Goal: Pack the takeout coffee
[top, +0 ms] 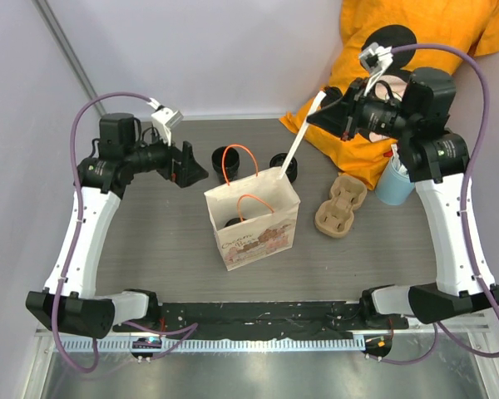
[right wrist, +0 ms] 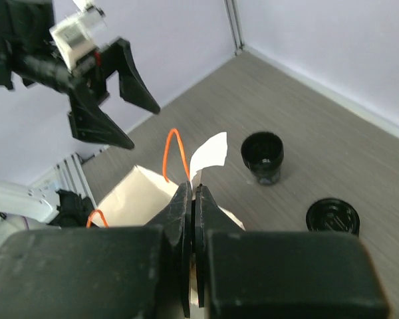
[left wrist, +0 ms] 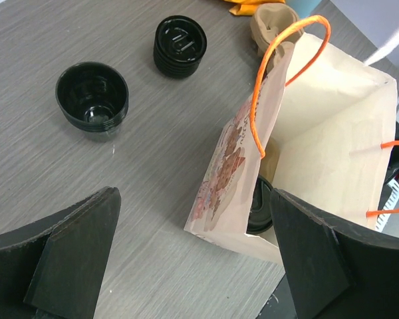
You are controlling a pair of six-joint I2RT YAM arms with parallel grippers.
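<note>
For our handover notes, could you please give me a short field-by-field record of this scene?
left gripper: open, over the table beside the paper bag
right gripper: shut on a white straw above the bag
black cup: lidless, upright on the table, outside the bag
black lids: on the table, apart from the cup
paper bag: upright, open, something dark inside

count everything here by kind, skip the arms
black open cup: 1
black lid: several
paper bag: 1
black item inside the bag, kind unclear: 1
pulp cup carrier: 1
light blue cup: 1
white straw: several
orange cloth: 1
total: more than 8
</note>
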